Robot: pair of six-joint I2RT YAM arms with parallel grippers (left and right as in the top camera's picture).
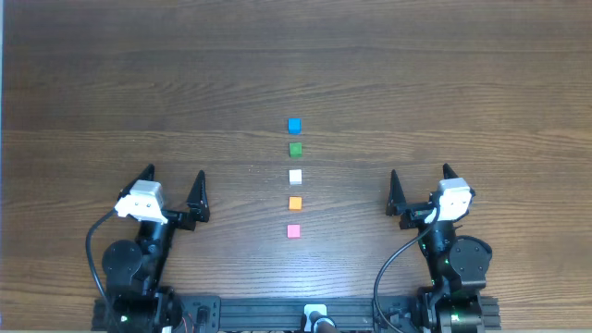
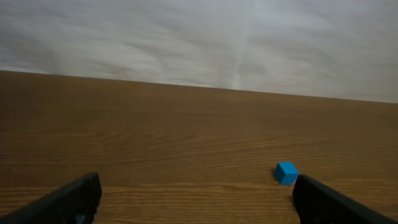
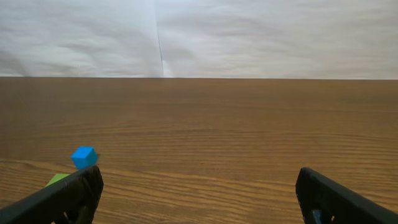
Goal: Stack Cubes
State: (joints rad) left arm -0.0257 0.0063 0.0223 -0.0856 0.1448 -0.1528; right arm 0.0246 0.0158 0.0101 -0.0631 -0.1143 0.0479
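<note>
Cubes: five are lying singly on the table, spaced apart in one straight line up its middle.
Order: blue cube is sitting farthest from the arm bases, then green cube, white cube, orange cube, with pink cube nearest.
Left gripper: is resting well left of the line, about level with the white cube, fingers spread wide and holding nothing.
Right gripper: is resting well right of the line at the same level, fingers spread wide and holding nothing.
</note>
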